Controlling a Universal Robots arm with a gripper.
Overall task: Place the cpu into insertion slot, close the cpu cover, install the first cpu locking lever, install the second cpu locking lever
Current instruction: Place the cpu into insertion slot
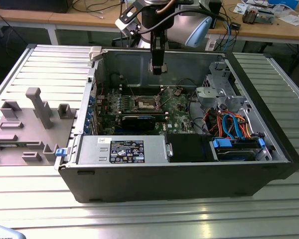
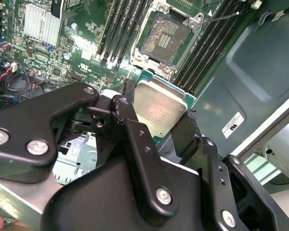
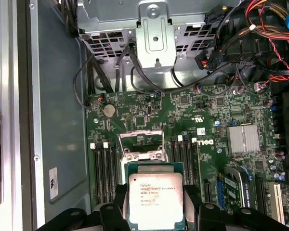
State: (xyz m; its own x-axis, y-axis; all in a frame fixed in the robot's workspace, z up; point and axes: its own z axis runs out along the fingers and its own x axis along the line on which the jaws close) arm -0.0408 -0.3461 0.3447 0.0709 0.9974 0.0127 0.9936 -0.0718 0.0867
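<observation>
Gripper [image 1: 158, 68] clamped the cpu [image 3: 155, 199] by two opposite edges, hovering clear above the uncovered insertion slot [image 2: 164, 37]; memory slots [image 2: 120, 24] flanked it closely.

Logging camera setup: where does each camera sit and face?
Exterior view: outside the open computer case, looking down into it; the arm and gripper show.
First wrist view: on the arm, facing down onto the motherboard; part of the gripper shows.
Second wrist view: on the arm, obliquely facing the insertion slot; gripper links show.
Shared: both wrist views show the gripped cpu.
</observation>
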